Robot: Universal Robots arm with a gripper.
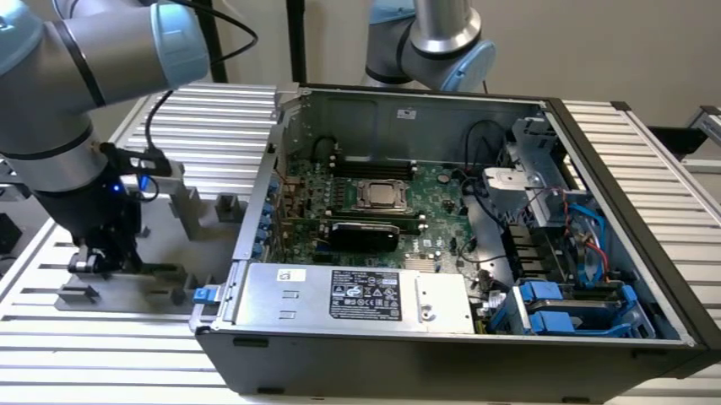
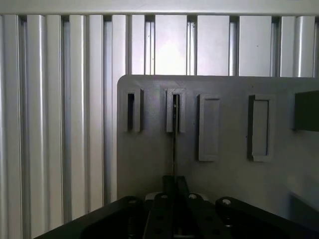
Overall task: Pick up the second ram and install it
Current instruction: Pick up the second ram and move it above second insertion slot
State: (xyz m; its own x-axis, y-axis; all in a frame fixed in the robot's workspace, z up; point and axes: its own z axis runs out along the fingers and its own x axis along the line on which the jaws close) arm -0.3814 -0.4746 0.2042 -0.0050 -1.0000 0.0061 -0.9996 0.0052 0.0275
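The second ram point(image 2: 174, 149) appears edge-on as a thin dark line. It stands in one narrow slot point(image 2: 175, 113) of the grey holder plate point(image 2: 149, 159) and runs down between my fingers. My gripper point(image 2: 175, 186) is shut on the second ram, its dark fingers point(image 2: 168, 188) pressed close on both sides. In the exterior view my gripper point(image 1: 104, 260) hangs low over the holder plate point(image 1: 124, 294), at the exterior view's left of the open computer case point(image 1: 451, 346).
Inside the case lie the motherboard with the square CPU socket point(image 1: 383, 196), long black memory slots point(image 1: 372, 169) behind it and a black-topped card point(image 1: 360, 233) in front. Grey blocks point(image 1: 186, 211) stand on the ribbed table. Another arm point(image 1: 434, 42) stands behind the case.
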